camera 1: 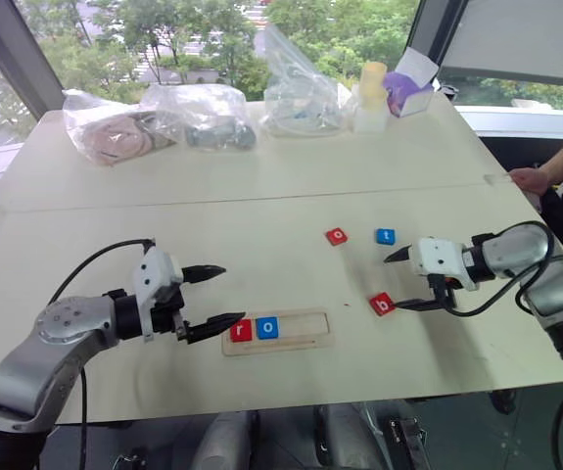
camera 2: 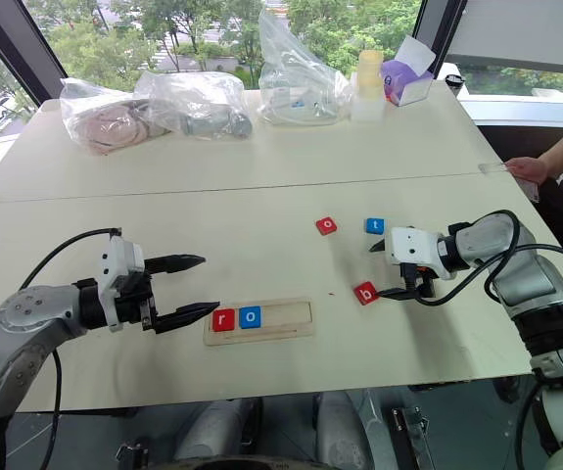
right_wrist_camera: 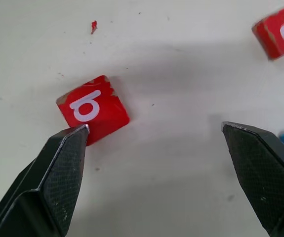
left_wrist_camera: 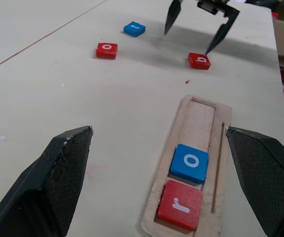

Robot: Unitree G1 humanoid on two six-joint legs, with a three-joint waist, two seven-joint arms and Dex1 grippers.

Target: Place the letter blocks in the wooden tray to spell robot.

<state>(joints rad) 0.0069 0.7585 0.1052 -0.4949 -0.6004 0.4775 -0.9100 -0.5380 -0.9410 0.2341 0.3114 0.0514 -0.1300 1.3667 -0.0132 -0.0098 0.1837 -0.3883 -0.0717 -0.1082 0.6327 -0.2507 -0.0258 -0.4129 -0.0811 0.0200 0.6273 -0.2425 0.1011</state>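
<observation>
Right wrist view looks down between the two black fingers of the right gripper (right_wrist_camera: 154,131), which stand wide apart with nothing held. One fingertip (right_wrist_camera: 77,133) sits at the edge of the red b block (right_wrist_camera: 93,108), a small flat square tile with a white lowercase letter, chipped pale along one corner; whether it touches the tile I cannot tell. From that tile, a tiny red fleck (right_wrist_camera: 94,24) lies on the tabletop at about 12 o'clock, and the red o block (right_wrist_camera: 278,32) at about 2 o'clock, well apart.

In the left eye view the right gripper hangs at 3 o'clock from the b tile. The loose red o lies at 11 o'clock from that tile, and the blue t block (camera 1: 385,236) at 12 o'clock.

The wooden tray (camera 1: 305,333), a long narrow pale strip with a shallow slot, lies at 8 o'clock from the b tile. At its left end sit the red r block (camera 1: 241,330) and the blue o block (camera 1: 267,328), side by side with a small gap between them; the remaining slot is bare wood.

The left gripper (camera 1: 220,296) hovers at 9 o'clock from the tray, fingers spread wide and empty, pointing along it.
</observation>
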